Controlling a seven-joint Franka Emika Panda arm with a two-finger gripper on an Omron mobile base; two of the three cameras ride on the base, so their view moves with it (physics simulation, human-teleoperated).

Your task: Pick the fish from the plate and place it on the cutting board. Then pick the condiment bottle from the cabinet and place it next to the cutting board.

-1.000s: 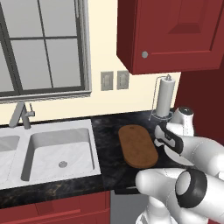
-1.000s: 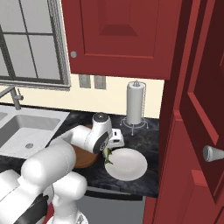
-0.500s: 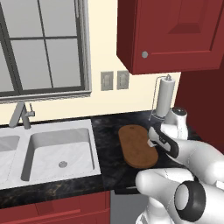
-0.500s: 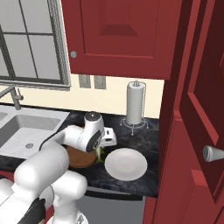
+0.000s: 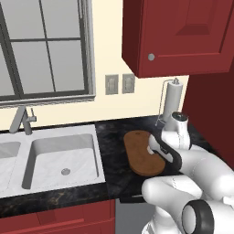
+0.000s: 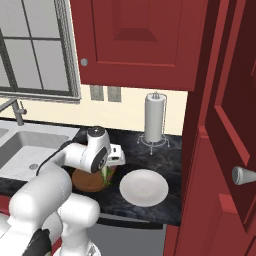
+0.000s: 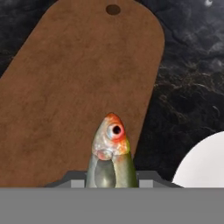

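The end effector (image 7: 112,186) hangs over the board (image 7: 78,92), clamped narrow on the fish (image 7: 110,153). In the hand view the fish pokes up head first between the tips, its orange-tinged face and round eye plain to see, its body lower down hidden. Below it lies brown wood, with the board's hanging hole at the far rounded end.

From the right base view, the fish (image 6: 106,175) shows as a sliver of green under the end effector (image 6: 106,176), above the near end of the board (image 6: 87,181). The white plate (image 6: 143,187) sits bare on the dark speckled tabletop (image 6: 165,160), just beside the board on its right, and I can't tell whether they touch. A paper towel roll (image 6: 154,120) stands upright near the wall behind the plate.

In the left base view the board (image 5: 142,153) lies lengthwise right of the sink (image 5: 59,157). The tall red cabinet (image 6: 225,150) fills the right side, door ajar with its silver knob (image 6: 243,175) showing.
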